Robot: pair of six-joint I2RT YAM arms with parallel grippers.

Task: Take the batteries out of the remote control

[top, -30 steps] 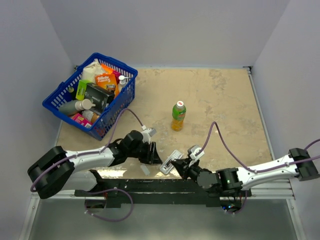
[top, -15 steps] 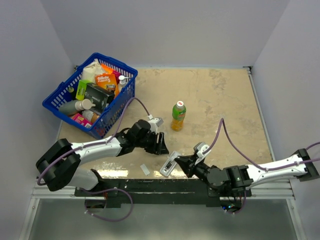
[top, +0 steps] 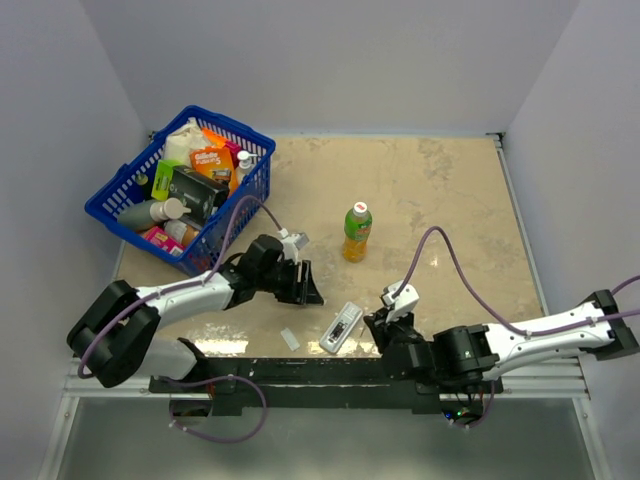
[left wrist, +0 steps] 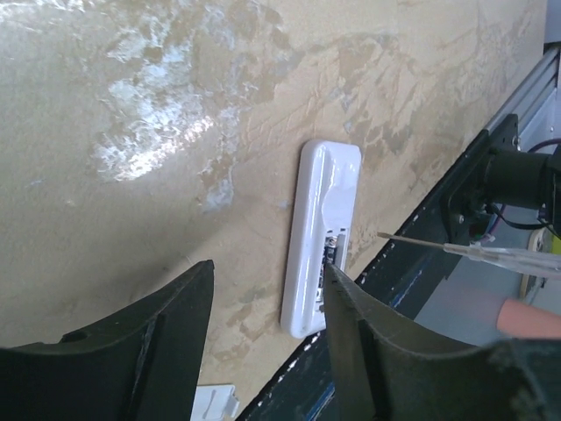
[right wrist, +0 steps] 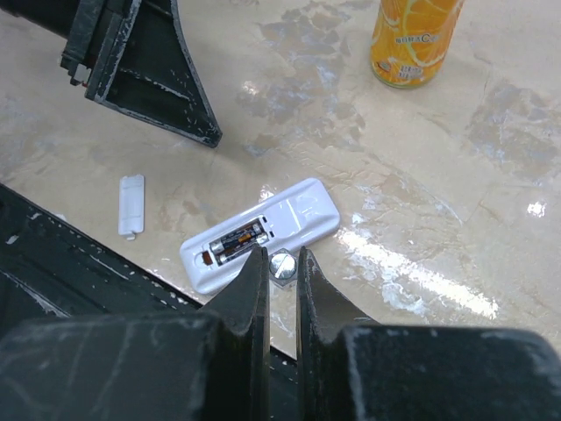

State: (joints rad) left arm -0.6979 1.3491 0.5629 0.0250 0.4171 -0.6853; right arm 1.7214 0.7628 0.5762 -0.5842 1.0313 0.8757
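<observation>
Extraction is pending: batteries (right wrist: 235, 243) sit in the opened remote control (right wrist: 302, 215), so the pinched-shut right gripper (right wrist: 280, 260) likely must pry one out, left gripper (left wrist: 267, 281) spread nearby.

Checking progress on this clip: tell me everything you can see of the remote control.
The remote control is a slim white plastic bar lying flat on the table, near its front edge, back face up. The battery recess is open, with dark batteries still inside; the small white cover lies apart beside it. Nothing grips it.

Bright light; glare on table (right wrist: 421, 263).
</observation>
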